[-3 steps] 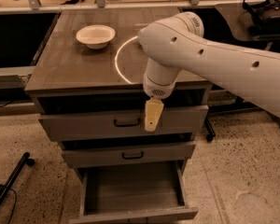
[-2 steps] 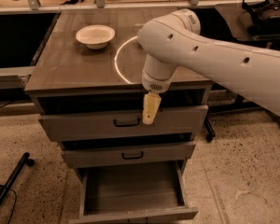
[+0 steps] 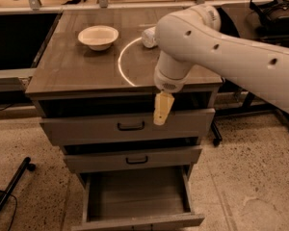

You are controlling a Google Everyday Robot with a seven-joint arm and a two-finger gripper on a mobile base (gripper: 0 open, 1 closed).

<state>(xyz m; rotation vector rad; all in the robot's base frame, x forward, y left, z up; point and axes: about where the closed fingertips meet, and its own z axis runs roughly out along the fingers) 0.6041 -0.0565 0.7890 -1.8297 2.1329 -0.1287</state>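
To your left, the bowl sits on the cabinet just where it sat a second ago. The top drawer has not shifted either. Its front still stands under a dark gap, and its handle is untouched.

The change is in the gripper. It has risen a little and drifted right. It now hangs pointing down in front of the top drawer, just right of the handle and apart from it. That small move has taken it no closer to the handle, and nothing on the cabinet has been disturbed.

You cannot tell whether the gripper is open or closed, and you see nothing in it.

Below, the bottom drawer stands pulled well out. The inside of the top drawer is lost in shadow.

Further right, a white thing lies on the cabinet top. The arm half covers it, so you cannot name it. The arm also hides the back right corner and runs off the right edge.
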